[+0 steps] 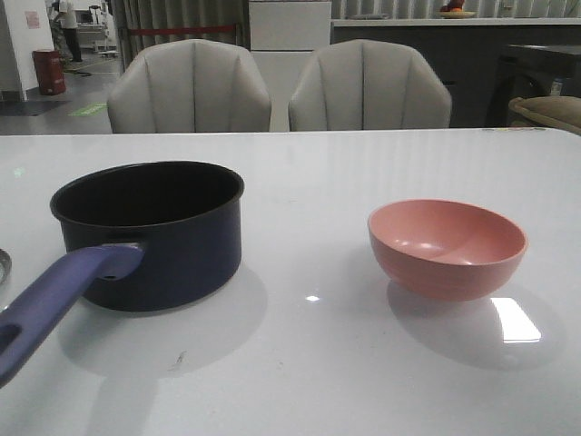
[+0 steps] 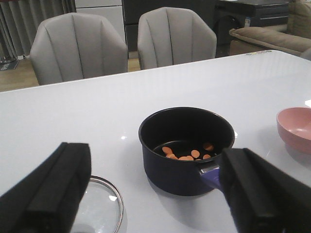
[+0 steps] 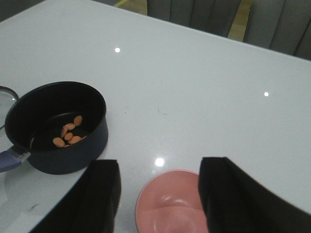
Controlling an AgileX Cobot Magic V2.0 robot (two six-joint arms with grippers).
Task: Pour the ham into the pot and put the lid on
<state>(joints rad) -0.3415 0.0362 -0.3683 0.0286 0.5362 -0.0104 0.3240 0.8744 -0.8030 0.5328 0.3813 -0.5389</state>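
Note:
The dark navy pot (image 1: 154,232) stands on the table's left with its blue-purple handle (image 1: 54,304) pointing toward me. Several orange ham slices (image 2: 187,153) lie in its black inside, also seen in the right wrist view (image 3: 68,135). The glass lid (image 2: 99,208) lies flat on the table beside the pot; only its metal rim edge (image 1: 3,265) shows at the front view's left border. My left gripper (image 2: 155,204) is open and empty above the table between lid and pot. My right gripper (image 3: 158,199) is open and empty above the pink bowl (image 3: 167,204).
The salmon-pink bowl (image 1: 447,248) sits empty on the right of the white table (image 1: 318,173). Two grey chairs (image 1: 191,89) stand behind the table's far edge. Neither arm shows in the front view.

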